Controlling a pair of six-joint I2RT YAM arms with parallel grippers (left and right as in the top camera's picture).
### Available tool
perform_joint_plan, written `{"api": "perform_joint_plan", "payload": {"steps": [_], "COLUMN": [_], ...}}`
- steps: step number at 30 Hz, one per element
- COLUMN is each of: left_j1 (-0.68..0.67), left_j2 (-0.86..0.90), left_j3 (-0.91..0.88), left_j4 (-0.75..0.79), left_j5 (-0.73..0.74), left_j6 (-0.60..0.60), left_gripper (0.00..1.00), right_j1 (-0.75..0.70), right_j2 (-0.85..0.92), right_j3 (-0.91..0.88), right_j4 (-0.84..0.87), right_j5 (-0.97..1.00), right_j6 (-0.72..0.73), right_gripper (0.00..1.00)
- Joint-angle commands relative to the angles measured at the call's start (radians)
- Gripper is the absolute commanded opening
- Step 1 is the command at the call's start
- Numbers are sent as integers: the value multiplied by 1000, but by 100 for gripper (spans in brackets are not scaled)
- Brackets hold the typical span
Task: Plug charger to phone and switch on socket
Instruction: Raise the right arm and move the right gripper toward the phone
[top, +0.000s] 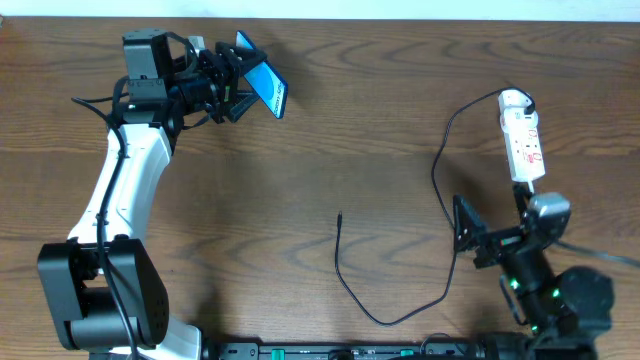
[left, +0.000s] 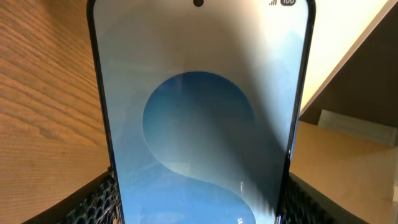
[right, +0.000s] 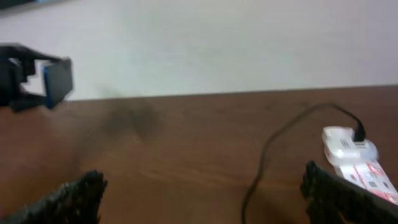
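My left gripper (top: 238, 88) is shut on the phone (top: 264, 82), holding it lifted and tilted at the back left; its blue screen fills the left wrist view (left: 199, 124), between both fingers. The charger (top: 440, 170) is a thin black cable running from the socket (top: 523, 135) at the right, looping down the table to its plug tip (top: 340, 214) lying free at centre. My right gripper (top: 470, 235) is open and empty, raised at the front right, near the cable. In the right wrist view the cable (right: 267, 155) and socket (right: 354, 162) lie ahead.
The table's far edge meets a pale wall (right: 205, 43). A light wooden surface (left: 348, 155) shows beyond the table edge in the left wrist view.
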Motion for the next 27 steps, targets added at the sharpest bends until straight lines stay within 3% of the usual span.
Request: {"api": "perform_joint_plan", "payload": {"steps": [1,9,17,22,27], "left_j1": [2,2,2,2,2], "left_j2": [-32,-32,-32,-32,-32], "left_j3": [22,22,22,22,22], "left_j4": [12,12,12,12,12], "left_j5": [11,12,11,11,6], "left_j6": [-3,-3,-3,-3,-3], "left_gripper": [7,7,7,7,7], "right_j1": [7,7,8,8,8], "right_j2": [113,367,516,589,675], "right_j3": [112,311,314,314,314], "right_j4": [-26,-86,-56,38,187], "right_j5": [-92,-411,-443,-512,-541], "right_j6": [-5,-57,-30,-18,105], "right_gripper": [99,99,99,99,99]}}
